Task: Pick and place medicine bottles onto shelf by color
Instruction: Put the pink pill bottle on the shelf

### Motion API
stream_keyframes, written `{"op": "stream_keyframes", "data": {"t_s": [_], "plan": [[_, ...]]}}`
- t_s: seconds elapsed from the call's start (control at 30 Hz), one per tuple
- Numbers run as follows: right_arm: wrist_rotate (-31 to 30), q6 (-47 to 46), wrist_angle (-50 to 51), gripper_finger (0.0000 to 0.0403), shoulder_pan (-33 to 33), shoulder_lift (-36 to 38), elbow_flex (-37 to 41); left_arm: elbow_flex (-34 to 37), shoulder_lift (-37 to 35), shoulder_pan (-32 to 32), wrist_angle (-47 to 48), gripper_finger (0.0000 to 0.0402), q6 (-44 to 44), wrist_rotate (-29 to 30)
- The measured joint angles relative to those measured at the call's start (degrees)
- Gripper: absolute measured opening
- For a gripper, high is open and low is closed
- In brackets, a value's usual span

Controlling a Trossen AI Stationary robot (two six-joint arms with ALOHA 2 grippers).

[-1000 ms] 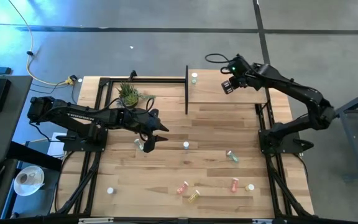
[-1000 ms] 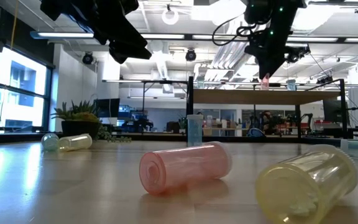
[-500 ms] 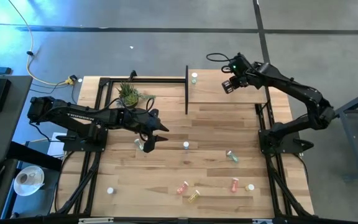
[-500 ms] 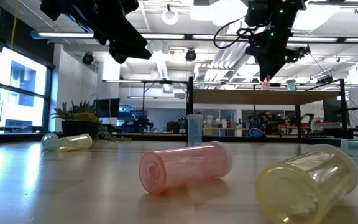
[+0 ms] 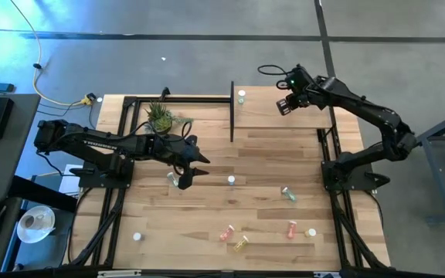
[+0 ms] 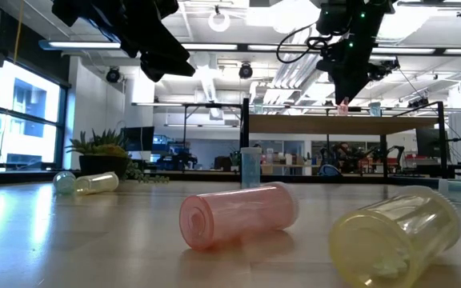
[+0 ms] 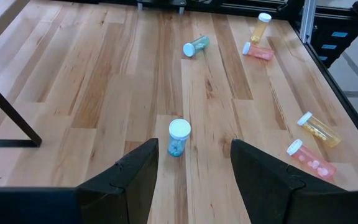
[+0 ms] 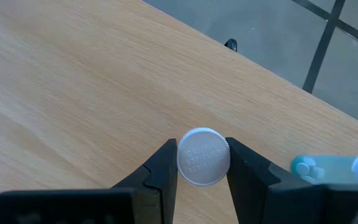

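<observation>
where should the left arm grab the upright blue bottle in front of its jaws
The blue bottle stands upright on the table with its white cap up and nothing close beside it. Probably best to come down from above and close the left gripper on the round body just under the cap, one finger on each side. The jaws are open already.

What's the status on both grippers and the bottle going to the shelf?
Right gripper shut on capped bottle above shelf. Left gripper open, waiting mid-table. Nothing in the way.

Shelf (image 5: 284,116): light wood board on black frame; carries one upright white-capped bottle (image 5: 242,96) and one pink bottle (image 6: 343,106). Loose bottles on surface: teal (image 5: 288,194), orange-red (image 5: 291,228), yellow (image 5: 240,243), mostly toppled.
</observation>
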State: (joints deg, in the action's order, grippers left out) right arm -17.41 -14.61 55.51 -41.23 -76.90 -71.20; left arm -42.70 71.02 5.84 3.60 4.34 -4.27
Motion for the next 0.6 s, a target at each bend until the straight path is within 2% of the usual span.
{"op": "stream_keyframes", "data": {"t_s": [0.33,0.6], "plan": [[0.0,-0.1,0.0,0.0102,0.0,0.0,0.0,0.0,0.0,0.0,0.0,0.0192,0.0,0.0],[-0.1,-0.3,0.0,0.0144,0.0,0.0,0.0,0.0,0.0,0.0,0.0,0.0192,0.0,0.0]]}}
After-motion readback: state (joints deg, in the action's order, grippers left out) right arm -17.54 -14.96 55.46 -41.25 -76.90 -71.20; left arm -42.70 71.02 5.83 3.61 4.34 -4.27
